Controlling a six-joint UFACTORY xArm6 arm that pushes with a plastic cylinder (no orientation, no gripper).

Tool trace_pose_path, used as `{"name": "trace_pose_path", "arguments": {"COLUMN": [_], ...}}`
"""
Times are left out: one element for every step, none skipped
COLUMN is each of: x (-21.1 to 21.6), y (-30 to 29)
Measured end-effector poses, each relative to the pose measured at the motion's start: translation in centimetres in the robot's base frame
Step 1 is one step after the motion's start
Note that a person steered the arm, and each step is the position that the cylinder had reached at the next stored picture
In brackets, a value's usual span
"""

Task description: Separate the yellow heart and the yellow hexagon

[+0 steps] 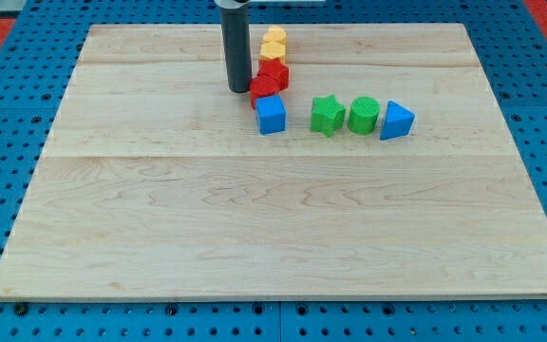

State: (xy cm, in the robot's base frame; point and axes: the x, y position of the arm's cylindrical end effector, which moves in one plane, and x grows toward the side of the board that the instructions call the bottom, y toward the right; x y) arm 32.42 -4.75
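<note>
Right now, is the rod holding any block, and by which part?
Nothing is held. My tip stands just left of the red blocks; contact cannot be told.

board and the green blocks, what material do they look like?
Board: pale wood, likely matte, with visible grain and plank seams. Green star and green cylinder: probably plastic, with uniform saturated colour and a slightly ribbed, matte surface, perhaps 3D-printed; cannot confirm.

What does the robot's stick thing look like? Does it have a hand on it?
No hand and no jaws. It is one straight, round rod, dark grey to black and smooth, with no cables or markings that show. Up at the view's top it meets a paler grey collar. Down on the wooden board, my tip is blunt and flat.
</note>
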Motion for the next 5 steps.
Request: {"name": "trace_pose_path", "arguments": {"x": [0.0,0.1,0.1,-0.7,-2.4], "y": [0.0,0.0,-0.2,-0.9,-3.3]}}
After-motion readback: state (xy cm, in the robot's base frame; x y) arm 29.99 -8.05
